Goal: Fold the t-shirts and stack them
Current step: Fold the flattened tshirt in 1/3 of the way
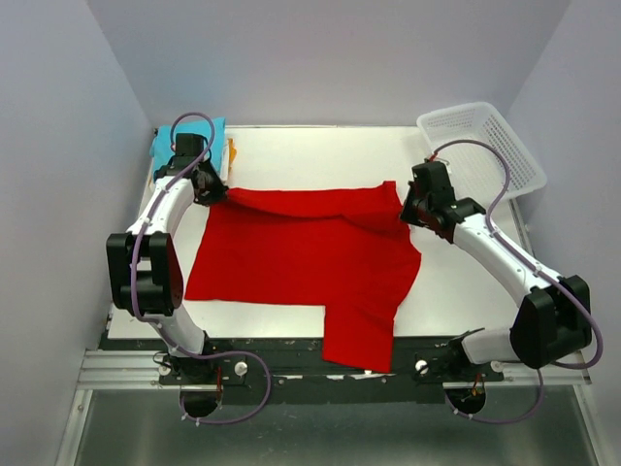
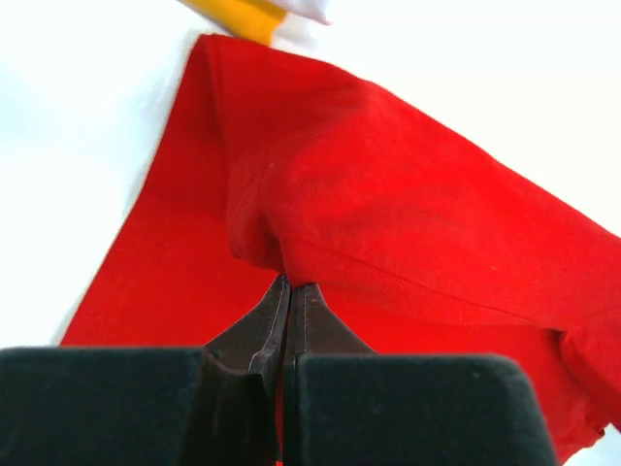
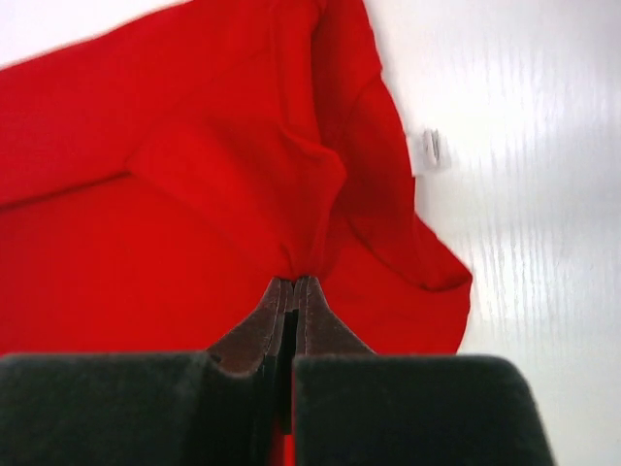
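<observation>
Left tool: jaws closed, pinching a raised fold of the red shirt at its upper-left corner. Right tool: jaws closed, pinching the cloth at the shirt's upper-right edge. The shirt lies spread mid-frame on the white tabletop, with its top edge folded over between the two tools. One flap reaches past the tabletop's edge at bottom centre. Turquoise shirt and orange-yellow shirt: folded, upper left, just behind the left tool. White basket: upper right.
</observation>
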Tool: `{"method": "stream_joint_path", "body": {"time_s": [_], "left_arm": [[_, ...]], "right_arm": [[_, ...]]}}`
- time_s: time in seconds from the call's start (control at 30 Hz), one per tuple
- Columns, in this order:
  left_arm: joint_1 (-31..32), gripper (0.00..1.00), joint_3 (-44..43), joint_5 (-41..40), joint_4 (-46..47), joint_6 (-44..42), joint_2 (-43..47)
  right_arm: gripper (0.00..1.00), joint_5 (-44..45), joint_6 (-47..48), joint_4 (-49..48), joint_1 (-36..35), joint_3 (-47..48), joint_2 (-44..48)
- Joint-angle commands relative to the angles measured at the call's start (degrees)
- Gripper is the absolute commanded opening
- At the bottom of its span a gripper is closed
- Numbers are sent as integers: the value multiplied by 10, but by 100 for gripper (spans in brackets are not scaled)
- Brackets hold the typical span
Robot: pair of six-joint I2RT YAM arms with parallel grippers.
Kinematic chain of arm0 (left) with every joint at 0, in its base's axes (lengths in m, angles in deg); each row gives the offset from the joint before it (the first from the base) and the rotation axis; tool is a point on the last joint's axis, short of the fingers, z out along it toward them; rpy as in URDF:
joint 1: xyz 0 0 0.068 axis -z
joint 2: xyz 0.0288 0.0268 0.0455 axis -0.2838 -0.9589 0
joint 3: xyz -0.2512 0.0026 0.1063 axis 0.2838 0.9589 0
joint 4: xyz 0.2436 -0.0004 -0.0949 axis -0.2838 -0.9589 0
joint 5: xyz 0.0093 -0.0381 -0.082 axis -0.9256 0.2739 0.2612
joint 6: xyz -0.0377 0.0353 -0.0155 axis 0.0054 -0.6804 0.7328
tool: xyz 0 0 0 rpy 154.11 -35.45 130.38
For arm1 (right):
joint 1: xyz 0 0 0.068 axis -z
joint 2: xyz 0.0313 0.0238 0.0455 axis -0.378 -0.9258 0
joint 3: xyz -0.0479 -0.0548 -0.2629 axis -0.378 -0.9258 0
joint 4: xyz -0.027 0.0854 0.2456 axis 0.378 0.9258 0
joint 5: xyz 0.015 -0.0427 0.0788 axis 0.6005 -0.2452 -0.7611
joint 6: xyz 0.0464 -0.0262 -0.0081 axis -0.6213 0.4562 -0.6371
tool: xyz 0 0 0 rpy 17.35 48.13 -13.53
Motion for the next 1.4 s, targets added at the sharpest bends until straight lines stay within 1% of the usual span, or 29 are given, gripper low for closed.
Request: {"method": "stream_joint_path", "body": {"time_s": [0.0, 0.07, 0.1, 0.13, 0.17, 0.2, 0.23, 0.27, 0.3, 0.33, 0.37, 0.4, 0.43, 0.5, 0.6, 0.7, 0.73, 0.83, 0.87, 0.93, 1.0, 1.07, 1.17, 1.27, 1.37], "left_arm": [[-9, 0, 39, -23, -1, 0, 35], [-9, 10, 52, -50, -17, 7, 40], [-10, 12, 57, -64, -24, 9, 42], [-11, 22, 61, -74, -32, 12, 44], [-11, 31, 64, -83, -36, 14, 47], [-10, 48, 66, -85, -39, 14, 51], [-11, 58, 66, -87, -43, 14, 56], [-11, 62, 63, -86, -44, 13, 62], [-11, 63, 60, -79, -46, 13, 69], [-11, 69, 55, -73, -48, 12, 80], [-10, 80, 53, -69, -47, 10, 89], [-10, 98, 52, -63, -42, 9, 103], [-10, 99, 53, -57, -33, 5, 112], [-10, 98, 55, -19, -7, 0, 120], [-10, 98, 35, 75, 29, 0, 78], [-10, 99, -22, 144, 21, 5, -5], [-10, 98, -37, 155, 19, 4, -26], [-10, 99, -53, 151, 13, 10, -71], [-10, 99, -55, 137, 10, 11, -82], [-10, 99, -61, 126, 5, 11, -102], [-10, 99, -70, 126, -2, 9, -121], [-10, 99, -73, 125, -8, 10, -135], [-10, 99, -74, 109, -19, 12, -147], [-10, 98, -73, 96, -28, 8, -149], [-10, 99, -73, 94, -35, 7, -149]], "right_arm": [[2, -44, -27, 56, -4, -37, 9], [3, -53, -39, 61, -5, -63, 17], [3, -57, -43, 64, -5, -76, 22], [7, -58, -46, 69, -5, -91, 26], [14, -58, -45, 72, -5, -107, 32], [28, -59, -39, 74, -5, -116, 35], [39, -54, -32, 75, -5, -122, 41], [50, -39, -30, 74, -5, -125, 47], [64, -26, -25, 69, -5, -122, 52], [78, -10, -19, 64, -5, -115, 55], [83, 3, -11, 56, -5, -102, 55], [87, 13, -2, 42, -5, -91, 54], [91, 24, 10, 19, -5, -78, 51], [98, 46, 36, -28, -5, -54, 26], [100, 58, 124, -84, -6, 9, -53], [100, 45, 282, -128, -6, 89, -159], [98, 45, 349, -123, -7, 123, -196], [95, 76, 444, -149, -7, 190, -283], [94, 88, 447, -150, -7, 211, -313], [91, 78, 452, -139, -7, 255, -360], [85, 60, 455, -142, -7, 283, -393], [80, 66, 456, -154, -7, 302, -422], [69, 112, 445, -162, -7, 330, -460], [64, 174, 436, -177, -6, 346, -479], [59, 201, 432, -182, -6, 344, -481]]}}
